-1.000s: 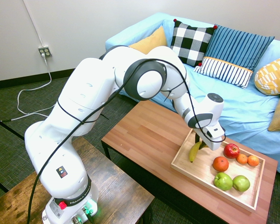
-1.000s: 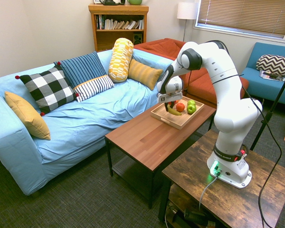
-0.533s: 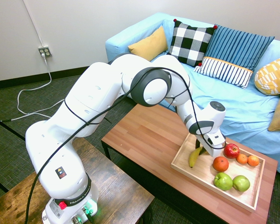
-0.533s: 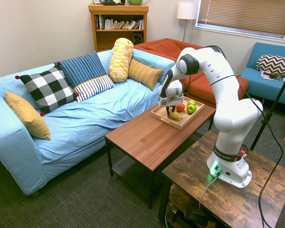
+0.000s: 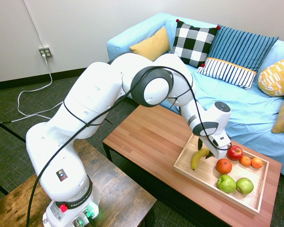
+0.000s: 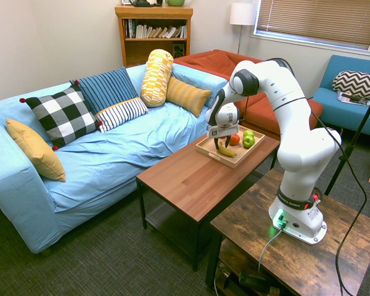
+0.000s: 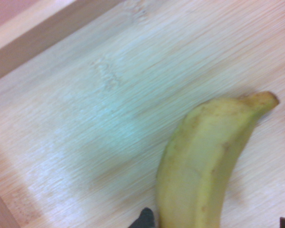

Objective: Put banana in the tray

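The table (image 5: 151, 137) was viewed from above beside the arm; the opposite room-wide view shared it; the tray (image 7: 85, 95) was seen close-up.

A red apple (image 5: 235, 152), oranges (image 5: 223, 166) and green apples (image 5: 226, 183) sit above the counter (image 5: 146, 135); sofa (image 5: 246, 101) at twelve o'clock.

In the wrist view the banana (image 7: 206, 166) runs off the picture's edge, so only one tip shows, and the tray (image 7: 99, 95) fills the frame with two rims in sight. In the second exterior view the pincer (image 6: 221, 144) is too small to tell whether it grips. In the first, the wrist hides the banana's upper end.
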### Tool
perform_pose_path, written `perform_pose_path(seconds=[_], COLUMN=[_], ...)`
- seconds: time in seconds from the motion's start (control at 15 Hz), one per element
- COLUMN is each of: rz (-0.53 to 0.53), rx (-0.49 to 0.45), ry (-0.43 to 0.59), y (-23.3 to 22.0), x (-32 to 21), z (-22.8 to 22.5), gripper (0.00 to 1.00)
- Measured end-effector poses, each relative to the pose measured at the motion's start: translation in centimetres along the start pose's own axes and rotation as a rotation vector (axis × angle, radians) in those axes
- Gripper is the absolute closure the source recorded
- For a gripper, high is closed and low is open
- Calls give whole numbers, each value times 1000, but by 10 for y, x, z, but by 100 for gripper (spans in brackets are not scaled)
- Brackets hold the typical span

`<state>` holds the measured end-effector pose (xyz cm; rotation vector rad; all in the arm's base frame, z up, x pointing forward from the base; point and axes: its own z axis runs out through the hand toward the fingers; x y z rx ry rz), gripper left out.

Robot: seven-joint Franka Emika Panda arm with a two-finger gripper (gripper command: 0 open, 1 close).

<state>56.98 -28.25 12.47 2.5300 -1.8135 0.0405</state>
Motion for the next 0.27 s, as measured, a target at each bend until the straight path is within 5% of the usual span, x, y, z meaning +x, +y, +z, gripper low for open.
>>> perform_pose_path(seconds=[0.27], rz=[-8], rx=[13], ry=[0], y=[8], x=[4], z=[-59], gripper=[0])
